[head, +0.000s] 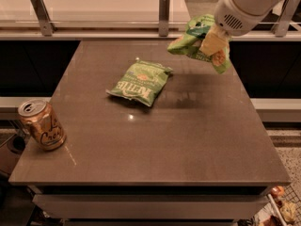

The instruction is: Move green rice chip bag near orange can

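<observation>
The green rice chip bag (194, 37) is bright green and crumpled, with tan chip pictures. It hangs in the air above the table's far right part, held by my gripper (214, 42), which is shut on it from the upper right. The white arm reaches in from the top right corner. The orange can (42, 125) stands upright at the table's near left corner, far from the bag.
A duller green Kettle bag (139, 82) lies flat near the table's middle, between the held bag and the can. The brown table (188, 140) ends at a front edge below. A counter with metal brackets (163, 7) runs along the back.
</observation>
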Available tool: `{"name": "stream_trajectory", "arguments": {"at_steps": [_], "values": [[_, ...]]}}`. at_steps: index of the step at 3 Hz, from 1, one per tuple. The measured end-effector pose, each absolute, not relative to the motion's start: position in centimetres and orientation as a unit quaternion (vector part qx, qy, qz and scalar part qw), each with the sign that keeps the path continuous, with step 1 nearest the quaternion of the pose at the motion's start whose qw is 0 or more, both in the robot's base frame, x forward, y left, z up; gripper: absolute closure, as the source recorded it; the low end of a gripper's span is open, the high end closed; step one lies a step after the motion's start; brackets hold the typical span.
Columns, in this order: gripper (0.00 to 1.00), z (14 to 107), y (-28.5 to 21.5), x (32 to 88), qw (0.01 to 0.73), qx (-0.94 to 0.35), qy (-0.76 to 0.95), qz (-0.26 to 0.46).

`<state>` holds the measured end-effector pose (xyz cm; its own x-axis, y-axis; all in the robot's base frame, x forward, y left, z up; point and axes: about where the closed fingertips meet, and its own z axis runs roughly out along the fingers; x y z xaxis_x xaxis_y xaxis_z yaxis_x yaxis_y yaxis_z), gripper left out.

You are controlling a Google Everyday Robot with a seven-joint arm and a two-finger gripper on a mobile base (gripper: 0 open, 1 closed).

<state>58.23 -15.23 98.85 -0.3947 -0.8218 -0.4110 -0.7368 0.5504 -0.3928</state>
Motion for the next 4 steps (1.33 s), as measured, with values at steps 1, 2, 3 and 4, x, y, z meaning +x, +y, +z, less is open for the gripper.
{"name": "stream_trajectory", "arguments": {"at_steps": [1, 2, 3, 4], "values": [[1.00, 98.6, -13.6, 55.3, 0.297, -0.492, 0.816, -0.054], [1.00, 97.9, -11.5, 52.8, 0.312, -0.523, 0.792, -0.032], [1.00, 96.7, -9.3, 50.4, 0.319, -0.555, 0.768, -0.017], [1.00, 95.4, -7.4, 47.8, 0.317, -0.579, 0.751, -0.010]]}}
